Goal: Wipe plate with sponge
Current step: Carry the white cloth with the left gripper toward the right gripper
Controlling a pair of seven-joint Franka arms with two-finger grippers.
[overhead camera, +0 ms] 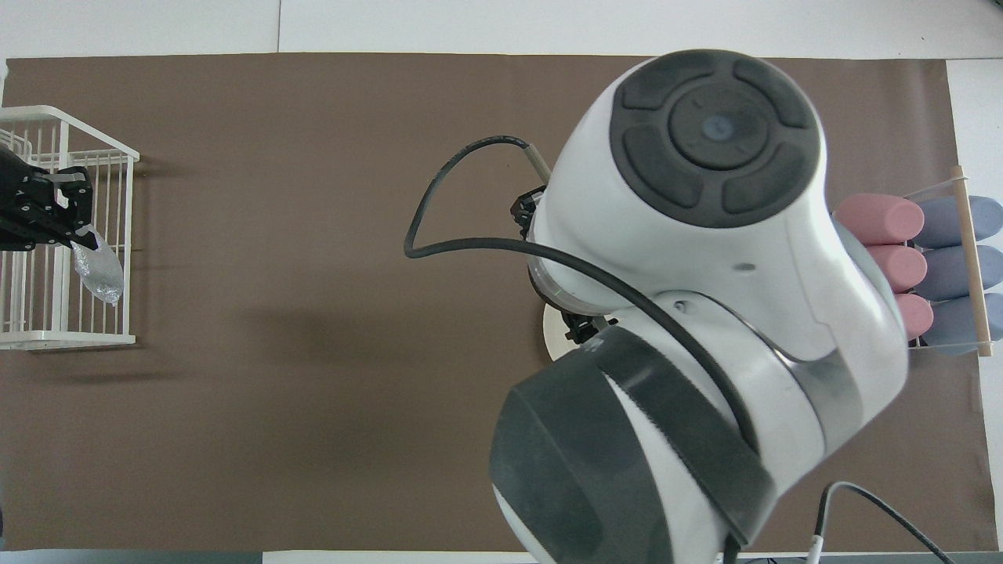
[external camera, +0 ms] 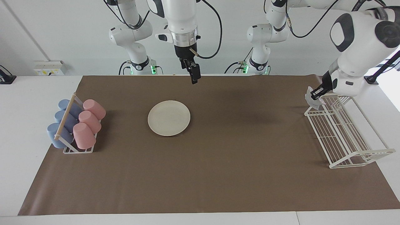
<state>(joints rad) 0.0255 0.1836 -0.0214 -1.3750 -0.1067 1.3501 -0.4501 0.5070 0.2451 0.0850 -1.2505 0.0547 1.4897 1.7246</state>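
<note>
Brown mat [external camera: 218,162] over a white table [external camera: 28,103] against a white wall, plate [external camera: 169,118] beside 6 cups [external camera: 84,125], left gripper [external camera: 316,94] raised, clenched on the sponge [overhead camera: 99,271] above the wire rack [external camera: 343,134], right gripper [external camera: 194,75] hanging, jaw state unclear.

No text, label, brand, number or sign can be read in either view. The only markings in sight are raised shapes on the round dark cap [overhead camera: 715,133] of the right arm's joint, which form no letters, and a pale box [external camera: 49,67] on the wall by the worktop, whose face is too small to make out.
</note>
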